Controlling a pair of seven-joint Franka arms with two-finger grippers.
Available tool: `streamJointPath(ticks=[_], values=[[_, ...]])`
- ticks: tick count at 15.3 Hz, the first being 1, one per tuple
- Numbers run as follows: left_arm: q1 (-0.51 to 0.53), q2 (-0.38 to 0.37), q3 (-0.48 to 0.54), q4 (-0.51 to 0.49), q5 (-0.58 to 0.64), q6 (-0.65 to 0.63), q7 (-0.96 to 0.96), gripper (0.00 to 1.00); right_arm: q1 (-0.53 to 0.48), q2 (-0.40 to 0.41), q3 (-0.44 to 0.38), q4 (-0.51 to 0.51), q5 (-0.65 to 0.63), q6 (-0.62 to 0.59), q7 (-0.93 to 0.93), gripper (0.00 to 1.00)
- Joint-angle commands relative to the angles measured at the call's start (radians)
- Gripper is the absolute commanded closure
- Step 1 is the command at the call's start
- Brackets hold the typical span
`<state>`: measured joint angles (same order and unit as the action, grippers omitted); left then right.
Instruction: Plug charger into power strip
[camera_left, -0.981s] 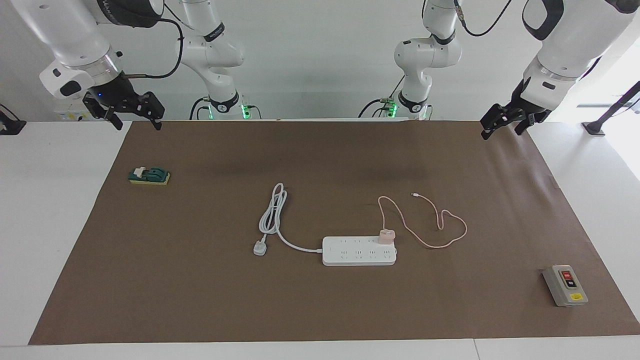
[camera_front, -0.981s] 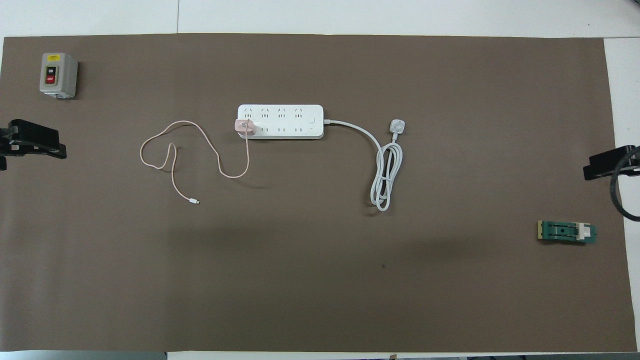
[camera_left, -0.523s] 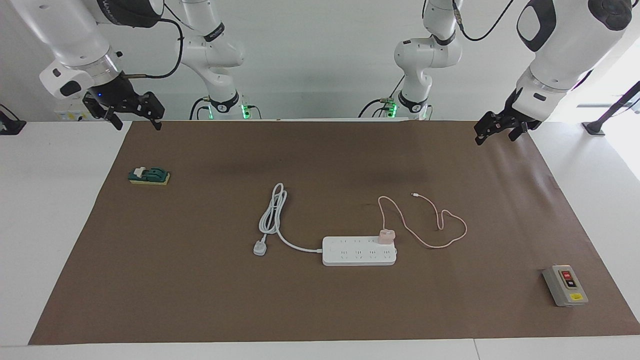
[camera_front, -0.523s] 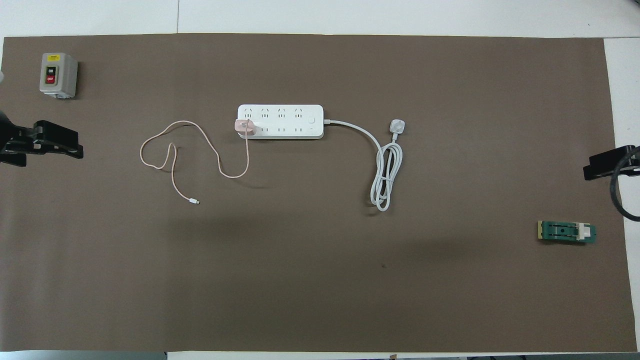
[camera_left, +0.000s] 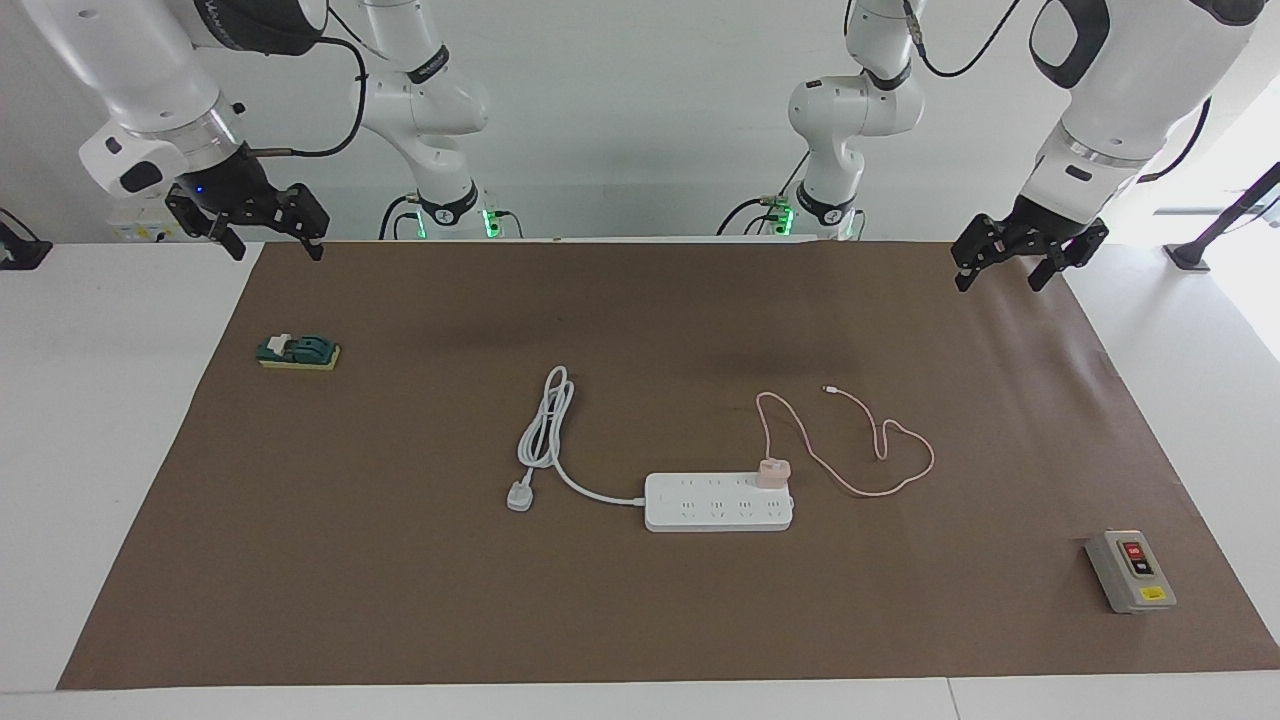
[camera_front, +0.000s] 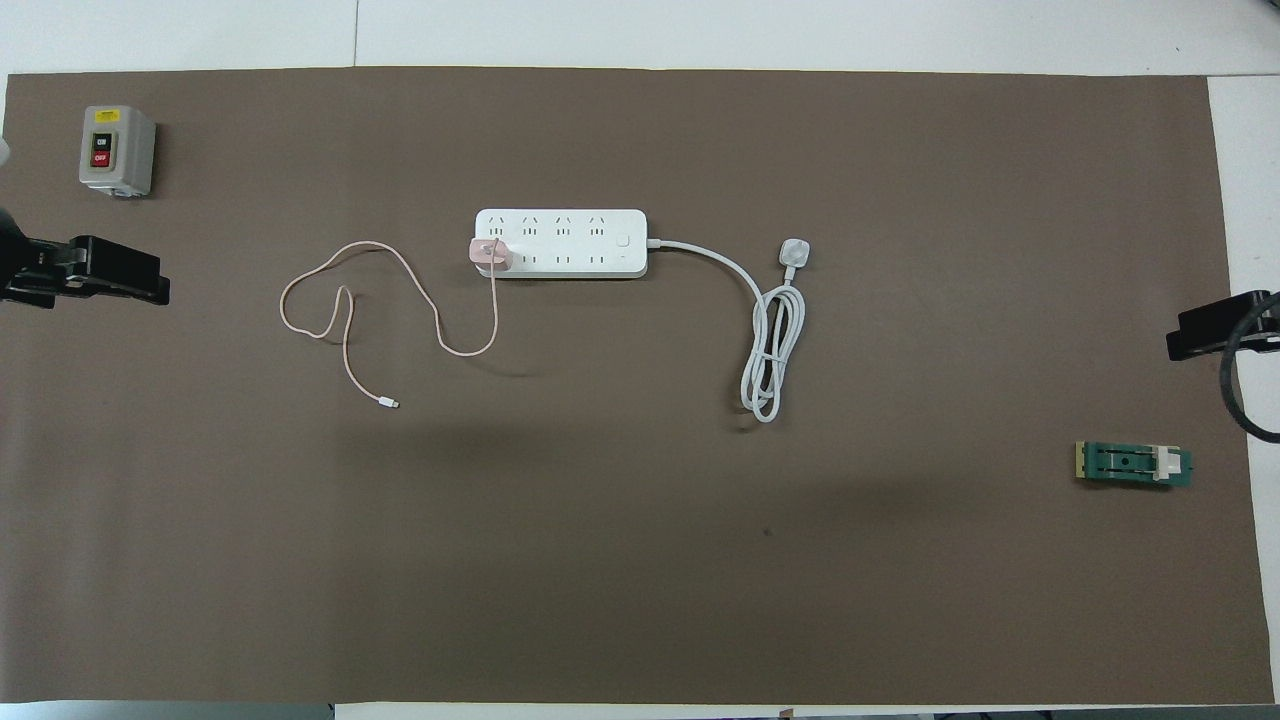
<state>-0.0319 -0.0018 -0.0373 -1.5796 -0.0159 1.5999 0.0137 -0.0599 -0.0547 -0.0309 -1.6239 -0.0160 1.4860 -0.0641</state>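
Grippers empty, charger seated in strip

Fingers on both grippers are spread wide, nothing between them, nothing touched.

Left gripper (camera_left: 1030, 262) hangs in the air over the edge of the brown mat (camera_left: 400, 600) at the left arm's end of the table, wrist pointing down, fingertips apart and level. In the overhead view it (camera_front: 95, 283) sits at the mat's edge, nearer to the robots than the grey switch box (camera_front: 117, 150).

Right gripper (camera_left: 270, 232) is up over the middle of the mat's edge at the right arm's end, tilted slightly, also gaping. Overhead shows only its black tip (camera_front: 1210, 332). Both arms are parked out at the sides.

Charger (camera_left: 772, 471) is well apart from both grippers, mid-table. It stands upright in an end socket of the strip (camera_left: 718, 502), in the row nearer to the robots, at the end toward the left arm. Its pink cable (camera_left: 880, 450) loops loosely over the mat toward the left arm's end, free tip lying nearer to the robots than the strip.

Strip's white cord (camera_left: 545, 430) runs off the end toward the right arm, coiled, with its plug (camera_left: 519, 495) flat on the mat.

Green block (camera_left: 298, 351) lies toward the right arm's end, below that gripper.
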Motion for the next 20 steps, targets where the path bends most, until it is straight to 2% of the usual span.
streamJointPath(ticks=[1,10,20], values=[[-0.013,-0.023,0.011,-0.020,0.008,0.012,0.014,0.00,-0.011,-0.022,0.008,-0.021,0.011,-0.007,0.015,0.00],[-0.016,-0.026,0.014,-0.007,0.014,-0.012,0.017,0.00,-0.009,-0.022,0.008,-0.021,0.011,-0.007,0.014,0.00],[-0.017,-0.012,0.016,0.029,0.017,-0.104,0.003,0.00,-0.011,-0.022,0.008,-0.021,0.011,-0.006,0.015,0.00]])
